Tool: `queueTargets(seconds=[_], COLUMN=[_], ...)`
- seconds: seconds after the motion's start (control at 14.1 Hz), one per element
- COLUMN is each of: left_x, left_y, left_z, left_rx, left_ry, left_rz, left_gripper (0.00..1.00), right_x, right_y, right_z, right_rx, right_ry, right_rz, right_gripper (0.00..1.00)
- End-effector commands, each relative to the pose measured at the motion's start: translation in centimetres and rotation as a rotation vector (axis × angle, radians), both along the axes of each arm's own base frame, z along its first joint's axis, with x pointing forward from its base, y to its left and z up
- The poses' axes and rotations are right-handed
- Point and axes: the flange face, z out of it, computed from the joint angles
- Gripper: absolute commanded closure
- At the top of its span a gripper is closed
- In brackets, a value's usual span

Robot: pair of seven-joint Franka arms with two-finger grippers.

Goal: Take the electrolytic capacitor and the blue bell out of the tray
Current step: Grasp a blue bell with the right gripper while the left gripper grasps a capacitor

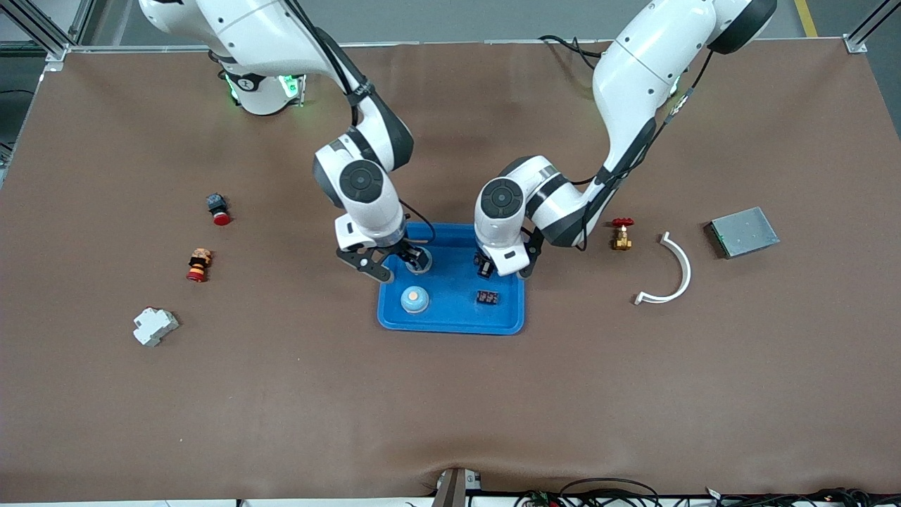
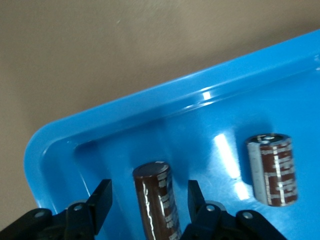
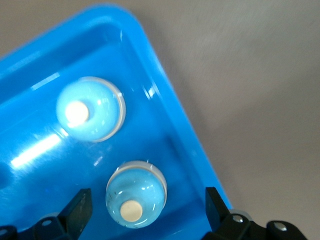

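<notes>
At the centre of the frame, over the blue tray (image 1: 450,320), both my arms are down at their targets. My left end effector (image 2: 148,200) straddles an electrolytic capacitor (image 2: 156,200), its fingers (image 2: 102,200) spread on either side with a gap showing on each. The capacitor's long axis runs down the lane between them, so a squeeze would land across its width. Whether it stands or lies I cannot tell. It is a dark brown glossy cylinder with a dark end cap. A second capacitor (image 2: 274,170) of the same kind sits apart from it in the tray.

My right end effector (image 3: 147,205) hangs wide open around a blue bell (image 3: 136,196) just inside the tray's rim. The bell is a pale blue dome with a cream button on top. Lower in the front frame, a second bell (image 1: 414,299) sits in the tray beside it.
</notes>
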Motion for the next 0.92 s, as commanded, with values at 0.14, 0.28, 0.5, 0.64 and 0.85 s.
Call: queueTargets(seconds=[0.14, 0.28, 0.5, 0.64, 0.85], left_x=[-0.4, -0.2, 1.5, 2.4, 5.0], left_y=[-0.9, -0.6, -0.6, 0.0, 2.9], left_z=[-0.3, -0.3, 2.3, 5.8, 10.5], left_rx=[0.003, 0.005, -0.014, -0.012, -0.024], left_ry=[-0.016, -0.019, -0.06, -0.094, -0.145], left_rz=[0.001, -0.003, -0.01, -0.028, 0.004], left_gripper=[0.91, 1.0, 1.0, 1.0, 1.0], right_x=[-0.5, -0.4, -0.4, -0.4, -0.2], right_y=[1.7, 1.8, 2.7, 2.8, 3.1], right_z=[-2.3, -2.5, -3.1, -3.5, -3.4], right_rx=[-0.005, -0.005, -0.008, -0.011, -0.001], right_ry=[-0.006, -0.006, -0.01, -0.008, -0.01], right_rz=[-0.012, -0.013, -0.029, -0.029, -0.035], right_gripper=[0.0, 0.0, 0.0, 0.0, 0.0])
